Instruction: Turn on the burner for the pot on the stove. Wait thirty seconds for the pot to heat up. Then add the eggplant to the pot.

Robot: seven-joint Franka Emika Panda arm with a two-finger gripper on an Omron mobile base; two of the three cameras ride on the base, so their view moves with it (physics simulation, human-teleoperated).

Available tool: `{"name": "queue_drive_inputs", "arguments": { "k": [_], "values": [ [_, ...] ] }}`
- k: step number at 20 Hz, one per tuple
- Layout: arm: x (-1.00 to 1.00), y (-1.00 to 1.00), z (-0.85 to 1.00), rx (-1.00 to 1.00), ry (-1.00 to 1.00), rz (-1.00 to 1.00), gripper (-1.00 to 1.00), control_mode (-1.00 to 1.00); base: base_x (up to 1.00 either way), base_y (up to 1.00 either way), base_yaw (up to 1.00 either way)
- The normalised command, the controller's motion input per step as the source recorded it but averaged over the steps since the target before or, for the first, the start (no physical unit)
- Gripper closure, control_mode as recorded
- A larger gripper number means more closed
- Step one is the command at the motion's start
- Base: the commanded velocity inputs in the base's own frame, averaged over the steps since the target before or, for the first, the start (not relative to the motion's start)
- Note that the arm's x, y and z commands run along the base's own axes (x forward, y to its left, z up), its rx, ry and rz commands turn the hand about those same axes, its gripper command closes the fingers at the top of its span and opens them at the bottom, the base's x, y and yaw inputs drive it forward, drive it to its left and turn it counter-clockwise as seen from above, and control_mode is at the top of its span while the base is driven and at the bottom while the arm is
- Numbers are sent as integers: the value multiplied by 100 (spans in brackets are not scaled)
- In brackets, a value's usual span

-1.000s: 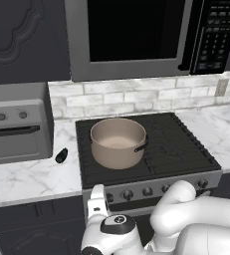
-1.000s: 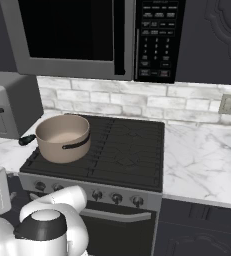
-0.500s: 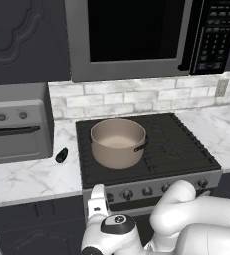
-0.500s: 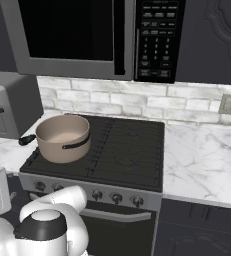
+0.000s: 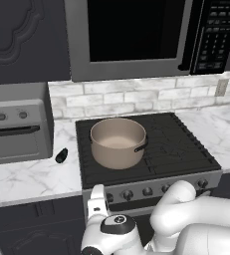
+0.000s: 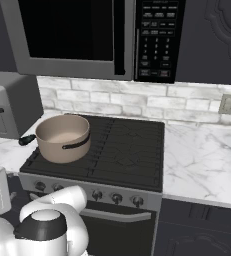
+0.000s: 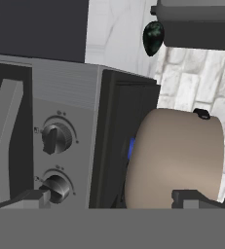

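While the end effector (image 5: 96,200) hangs low in front of the stove (image 5: 151,184) in the left base view, jaws spread wide and holding nothing, the step in hand appears to be the first one: turning the knob that serves the burner under the pot (image 5: 118,142). The pot sits on the front left part of the black cooktop, so the correct knob is probably one at the left end of the row; confirm this before closing on it. Approach square to the steel front, centre the jaws on the knob, close, then rotate. The eggplant (image 5: 61,155) lies on the marble bench (image 5: 29,178) just left of the stove, apart from the pot and near the toaster oven (image 5: 16,129). The microwave (image 5: 136,35) hangs above the cooktop and will limit height when the eggplant is later carried over.

In the right base view, the pot (image 6: 62,137) has its dark handle facing the front, toward the knob row (image 6: 87,192). The bar handle (image 6: 118,215) runs just below that row and stands in the way of a low approach.

In the hand view, which is rolled sideways, two knobs (image 7: 54,137) show on the grey front between the open finger tips (image 7: 28,197). The pot (image 7: 175,158) lies beyond them, and the eggplant (image 7: 153,37) further off
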Motion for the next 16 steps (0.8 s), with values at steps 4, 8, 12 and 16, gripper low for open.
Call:
{"name": "queue_drive_inputs", "arguments": {
  "k": [4,8,12,16],
  "values": [
    [0,0,0,0,0,0,-100,-100,0,0,0],
    [0,0,0,0,0,0,-100,-100,0,0,0],
    [0,0,0,0,0,0,-100,-100,0,0,0],
    [0,0,0,0,0,0,-100,-100,0,0,0]
  ]
}}
